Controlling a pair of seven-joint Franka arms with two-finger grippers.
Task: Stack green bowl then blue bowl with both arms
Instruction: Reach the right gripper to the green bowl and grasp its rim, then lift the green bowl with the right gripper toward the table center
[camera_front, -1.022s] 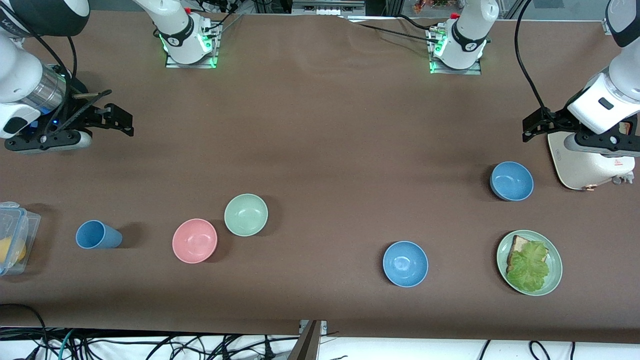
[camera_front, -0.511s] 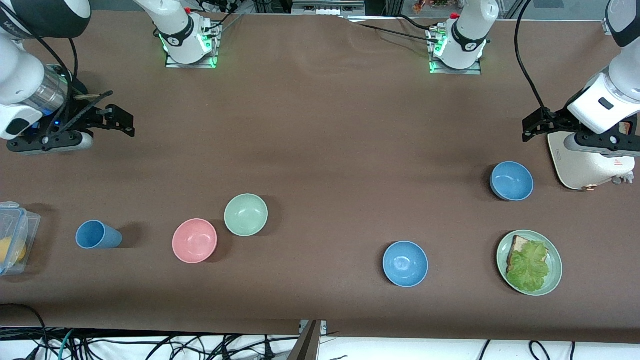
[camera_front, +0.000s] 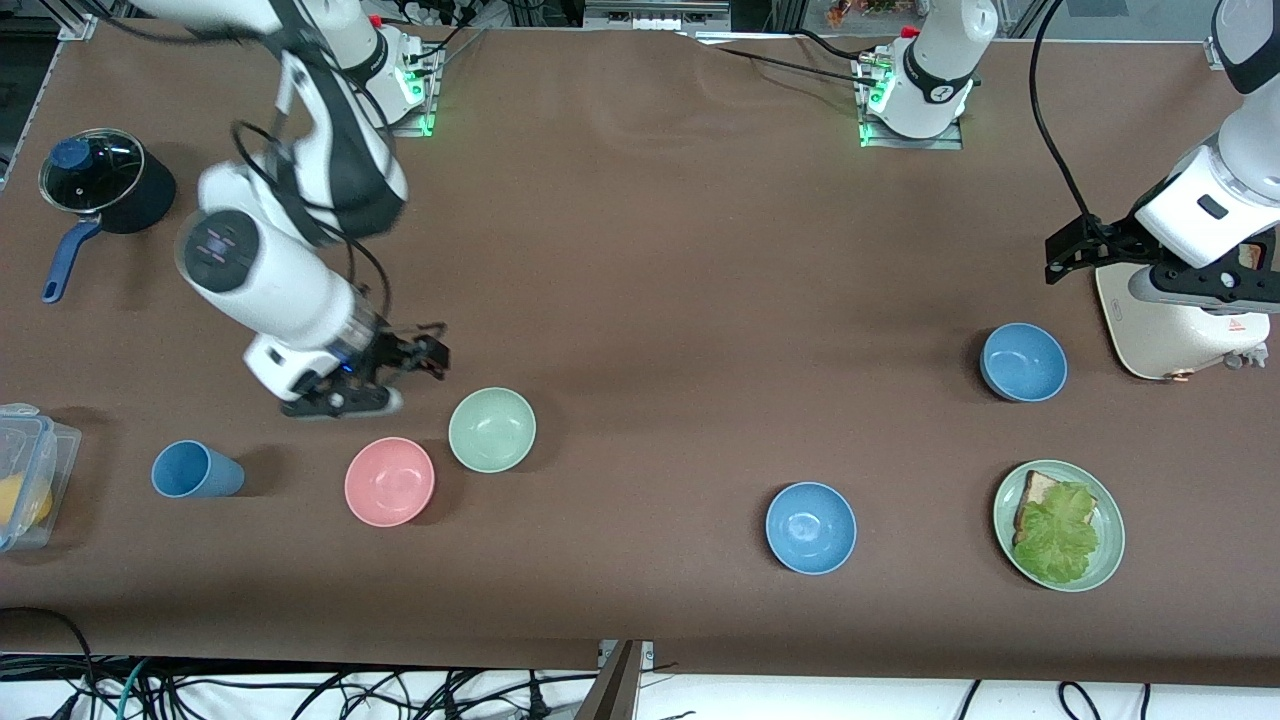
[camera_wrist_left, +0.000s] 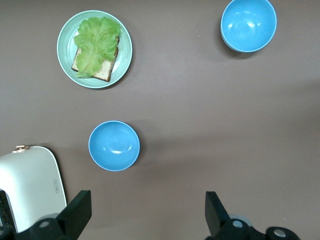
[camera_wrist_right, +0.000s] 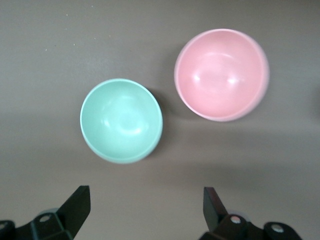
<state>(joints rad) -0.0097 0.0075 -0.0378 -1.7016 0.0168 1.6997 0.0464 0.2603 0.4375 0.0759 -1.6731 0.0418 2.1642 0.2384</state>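
The pale green bowl (camera_front: 492, 430) stands upright beside the pink bowl (camera_front: 389, 481). My right gripper (camera_front: 432, 358) is open and empty over the tabletop close to the green bowl. In the right wrist view the green bowl (camera_wrist_right: 121, 120) and the pink bowl (camera_wrist_right: 221, 74) lie just ahead of the right gripper (camera_wrist_right: 145, 205). One blue bowl (camera_front: 811, 527) stands near the table's front edge. The second blue bowl (camera_front: 1023, 362) stands toward the left arm's end. My left gripper (camera_front: 1062, 255) is open and empty, waiting beside a white appliance; its wrist view shows both blue bowls (camera_wrist_left: 114, 145) (camera_wrist_left: 248, 24) ahead of the left gripper (camera_wrist_left: 147, 212).
A green plate (camera_front: 1108, 530) with bread and lettuce lies nearer the front camera than the second blue bowl. A white appliance (camera_front: 1180, 325) stands at the left arm's end. A blue cup (camera_front: 195, 470), a plastic container (camera_front: 25, 475) and a dark pot (camera_front: 100, 180) are at the right arm's end.
My right arm has swung from the table's end over to the green and pink bowls, uncovering the dark pot. The left arm and all bowls have not moved.
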